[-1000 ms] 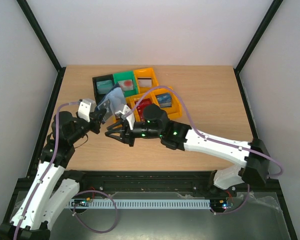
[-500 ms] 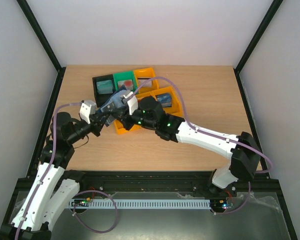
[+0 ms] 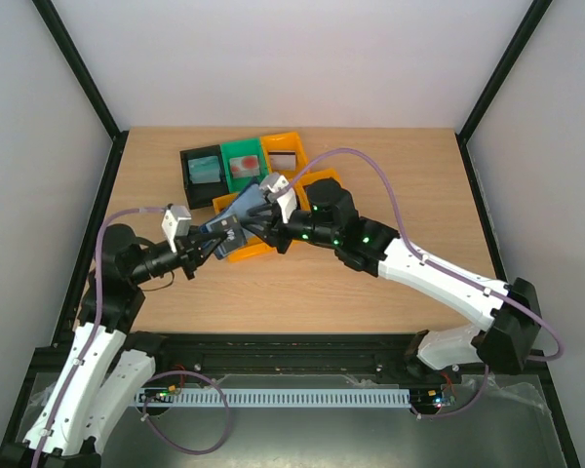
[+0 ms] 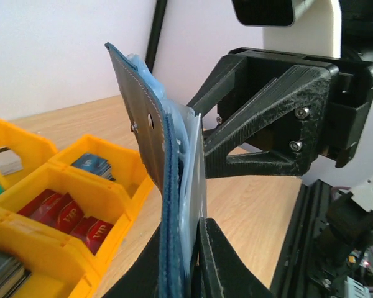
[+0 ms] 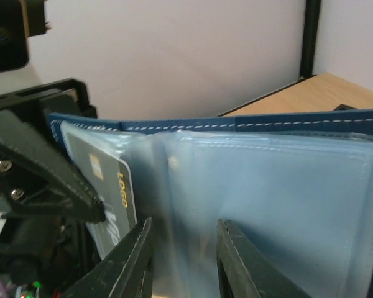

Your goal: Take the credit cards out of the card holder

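In front of the half-open fingers of my right gripper (image 5: 183, 239) sits a clear sleeve (image 5: 186, 186) of the card holder (image 5: 298, 124), clamped upright by my left gripper (image 4: 185, 261); next I should probably pinch the grey card (image 5: 109, 192) just beside them.

In the top view we see even, soft white light that comes from above. The wooden table (image 3: 400, 175) is bright and has no glare, and the arms throw only faint, diffuse shadows on it. This view is sharp everywhere.

In the left wrist view the pale wall is very bright. The lower edge of the card holder (image 4: 150, 155) is blurred, and the yellow bins (image 4: 115, 226) are a little soft.

In the right wrist view the clear sleeves (image 5: 267, 205) look milky and hazy. The fingers (image 5: 130, 267) of the right gripper (image 5: 185, 223) are dark and out of focus.
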Tool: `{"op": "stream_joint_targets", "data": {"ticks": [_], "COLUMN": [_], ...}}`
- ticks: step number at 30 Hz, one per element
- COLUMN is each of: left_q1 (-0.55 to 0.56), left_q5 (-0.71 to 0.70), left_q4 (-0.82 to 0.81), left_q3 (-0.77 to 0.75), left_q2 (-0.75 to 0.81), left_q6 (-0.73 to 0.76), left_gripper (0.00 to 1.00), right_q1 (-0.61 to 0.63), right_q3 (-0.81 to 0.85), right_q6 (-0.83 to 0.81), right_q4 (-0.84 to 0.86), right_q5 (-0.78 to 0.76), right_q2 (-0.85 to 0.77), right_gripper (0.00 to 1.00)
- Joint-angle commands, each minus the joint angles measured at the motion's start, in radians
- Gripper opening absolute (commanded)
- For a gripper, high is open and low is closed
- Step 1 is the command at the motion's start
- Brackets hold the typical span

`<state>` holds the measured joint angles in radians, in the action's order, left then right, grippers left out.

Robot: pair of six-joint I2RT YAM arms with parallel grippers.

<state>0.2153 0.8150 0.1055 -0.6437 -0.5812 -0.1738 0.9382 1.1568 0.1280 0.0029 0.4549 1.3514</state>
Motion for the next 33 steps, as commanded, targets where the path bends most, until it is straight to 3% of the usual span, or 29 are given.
{"op": "stream_joint_targets", "data": {"ticks": [1, 5, 10, 13, 18, 30, 33], "left_q1": [-0.005, -0.005, -0.007, -0.007, -0.008, -0.009, -0.009], "left_q5": [0.134, 0.240, 0.261, 0.276, 0.282, 0.276, 0.273], "left_q4": [-0.094, -0.098, -0.099, -0.093, -0.092, -0.065, -0.085], "left_q3": [0.005, 0.005, -0.001, 0.002, 0.002, 0.000, 0.005], "left_q2": [0.015, 0.029, 0.039, 0.048, 0.049, 0.054, 0.055], "left_q6": [0.006, 0.064, 0.092, 0.110, 0.122, 0.158, 0.144], "left_gripper": [0.02, 0.02, 0.02, 0.02, 0.02, 0.02, 0.02], "right_q1": [0.010, 0.010, 0.010, 0.009, 0.010, 0.009, 0.010], "right_q3": [-0.007, 0.010, 0.039, 0.036, 0.027, 0.011, 0.011], "right_q6": [-0.120, -0.148, -0.205, -0.269, -0.300, -0.324, -0.282], "right_q4": [-0.111, -0.151, -0.217, -0.279, -0.328, -0.312, -0.275], "right_q5": [0.218, 0.277, 0.382, 0.417, 0.344, 0.403, 0.356], "right_q2": [-0.035, -0.036, -0.042, -0.065, -0.099, -0.139, -0.144], "right_gripper": [0.28, 0.26, 0.25, 0.30, 0.41, 0.57, 0.51]}}
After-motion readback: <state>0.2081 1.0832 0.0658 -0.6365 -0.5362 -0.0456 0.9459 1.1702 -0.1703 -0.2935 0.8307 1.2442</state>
